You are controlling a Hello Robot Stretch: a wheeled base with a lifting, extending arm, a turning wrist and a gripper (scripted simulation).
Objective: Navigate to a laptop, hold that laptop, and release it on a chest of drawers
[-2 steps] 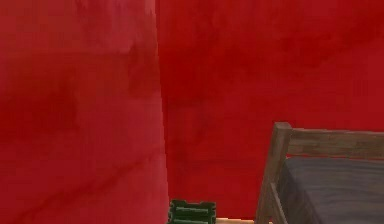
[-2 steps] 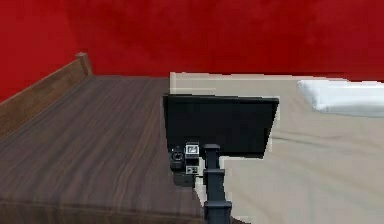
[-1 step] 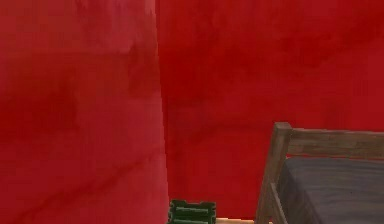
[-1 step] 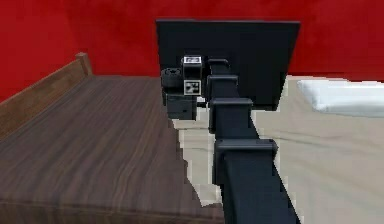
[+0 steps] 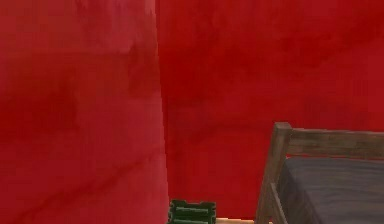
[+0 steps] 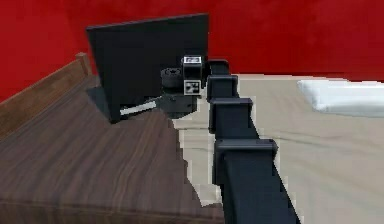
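Observation:
In the arm side view a laptop [image 6: 145, 55] stands with its dark screen upright over the far part of a bed [image 6: 90, 165], against the red wall. The arm's dark bar reaches up from the bottom edge to it. The gripper [image 6: 140, 105] is at the laptop's lower edge, its dark body and white marked squares just to the right. I cannot tell whether the gripper holds the laptop, since the laptop sits at the bed's surface behind the fingers.
The bed has a dark brown cover, a beige sheet [image 6: 320, 140], a white pillow [image 6: 345, 95] and a wooden frame [image 6: 45, 95]. In the forward view red walls stand close ahead. The wooden bed corner [image 5: 280, 150] is at bottom right and a green object [image 5: 190, 212] lies on the floor.

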